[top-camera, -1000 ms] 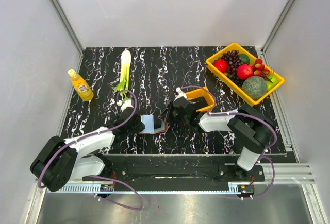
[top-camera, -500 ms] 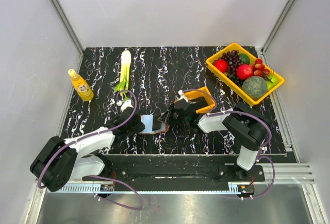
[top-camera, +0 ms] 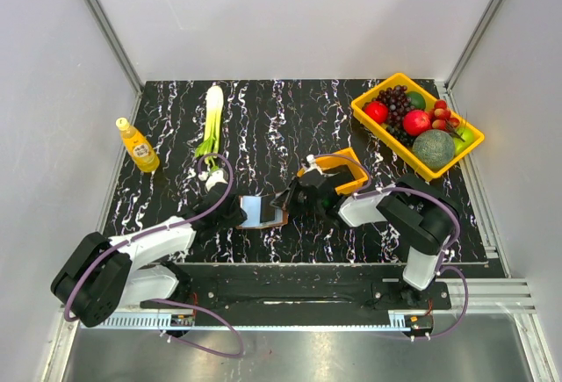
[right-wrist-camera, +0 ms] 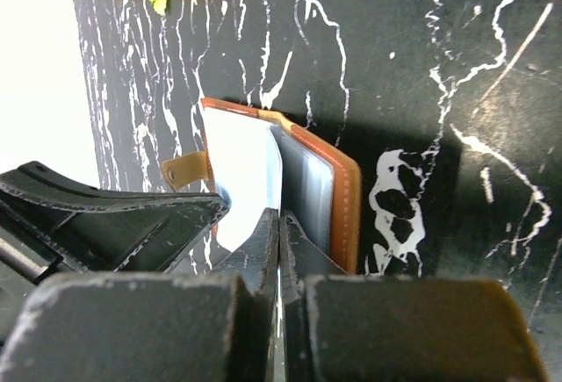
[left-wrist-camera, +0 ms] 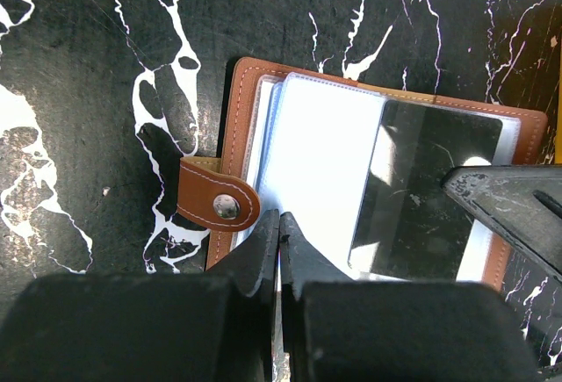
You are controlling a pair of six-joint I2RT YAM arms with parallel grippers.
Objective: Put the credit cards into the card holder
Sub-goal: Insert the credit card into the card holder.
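The card holder (top-camera: 262,212) lies open on the black marble top between both grippers. It is brown leather (left-wrist-camera: 250,83) with clear sleeves and a snap strap (left-wrist-camera: 219,202). My left gripper (left-wrist-camera: 279,217) is shut, its tips on the pale sleeve's near edge beside the strap. My right gripper (right-wrist-camera: 279,215) is shut on the edge of a credit card (left-wrist-camera: 421,189). That card looks dark and glossy in the left wrist view and lies over the holder's right half. It is edge-on in the right wrist view, beside the raised brown cover (right-wrist-camera: 344,198). From above, the left gripper (top-camera: 237,212) and right gripper (top-camera: 285,203) flank the holder.
A small orange bin (top-camera: 338,169) sits just behind the right gripper. A yellow tray (top-camera: 391,140) of fruit stands at the back right. A leek (top-camera: 212,118) and a yellow bottle (top-camera: 138,145) are at the back left.
The right gripper has dropped and shifted slightly toward the holder, uncovering more of the orange bin. The left arm and the holder have stayed put.
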